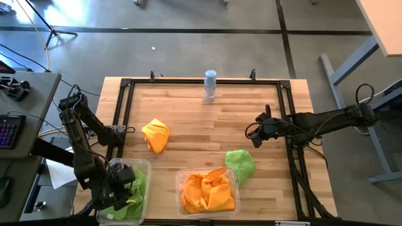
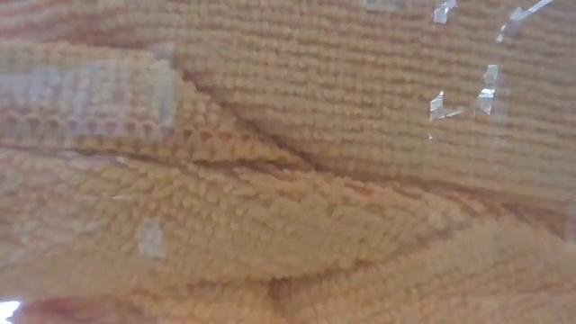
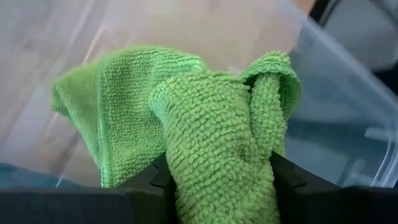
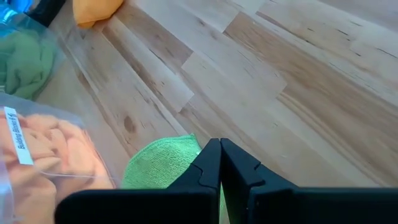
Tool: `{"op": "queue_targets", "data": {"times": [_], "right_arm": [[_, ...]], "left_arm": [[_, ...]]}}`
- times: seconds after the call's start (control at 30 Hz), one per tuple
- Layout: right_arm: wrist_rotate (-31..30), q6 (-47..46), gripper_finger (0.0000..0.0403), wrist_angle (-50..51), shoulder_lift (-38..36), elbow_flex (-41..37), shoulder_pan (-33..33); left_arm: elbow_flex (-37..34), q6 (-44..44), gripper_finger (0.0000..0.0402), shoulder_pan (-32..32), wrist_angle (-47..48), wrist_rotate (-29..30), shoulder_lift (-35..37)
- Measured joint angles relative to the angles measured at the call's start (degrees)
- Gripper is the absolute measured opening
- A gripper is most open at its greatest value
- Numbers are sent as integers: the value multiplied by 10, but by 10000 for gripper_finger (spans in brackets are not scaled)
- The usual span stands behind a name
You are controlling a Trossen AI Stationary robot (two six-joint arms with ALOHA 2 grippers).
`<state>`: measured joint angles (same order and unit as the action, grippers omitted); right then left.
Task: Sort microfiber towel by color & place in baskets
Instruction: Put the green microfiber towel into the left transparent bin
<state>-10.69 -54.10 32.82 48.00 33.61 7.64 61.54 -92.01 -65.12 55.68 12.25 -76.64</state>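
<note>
Microfiber towels lie in four places on and beside the table (image 1: pixel 207 125). Taking the high view as a clock face, a loose orange towel (image 1: pixel 156 135) sits on the bare wood at about 9 o'clock from the table's middle, well apart from everything else. A loose green towel (image 1: pixel 240 164) lies at about 5 o'clock, touching the right wall of the wider basket (image 1: pixel 179 188). That basket stands at 6 o'clock by the near edge and is full of bunched orange towels (image 1: pixel 207 191), which also fill the whole low view behind the clear wall. The narrower basket (image 1: pixel 148 164) stands at about 8 o'clock, at the table's near left corner, with green cloth inside.

The left hand (image 1: pixel 120 182) is above the narrower basket, its fingers clamped on a green towel (image 3: pixel 217 124); in the left wrist view the cloth bulges up between the two dark fingers, with the basket's clear wall behind it.

The right hand (image 1: pixel 252 135) hangs over the wood at about 3 o'clock, above and apart from the loose green towel, its fingers (image 4: pixel 239 168) pressed together with nothing between them.

A small clear bottle (image 1: pixel 210 85) stands upright at 12 o'clock near the far edge.
</note>
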Motion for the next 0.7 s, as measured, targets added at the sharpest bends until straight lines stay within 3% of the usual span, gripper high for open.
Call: {"op": "queue_targets", "data": {"times": [0.27, 0.7], "right_arm": [[0, -52, 0, -10, 0, 0, 0], [-16, -91, 0, -10, 0, 0, 0]], "left_arm": [[0, -38, 144, 0, 42, 17, 0], [0, -11, 269, 0, 102, -15, 0]]}}
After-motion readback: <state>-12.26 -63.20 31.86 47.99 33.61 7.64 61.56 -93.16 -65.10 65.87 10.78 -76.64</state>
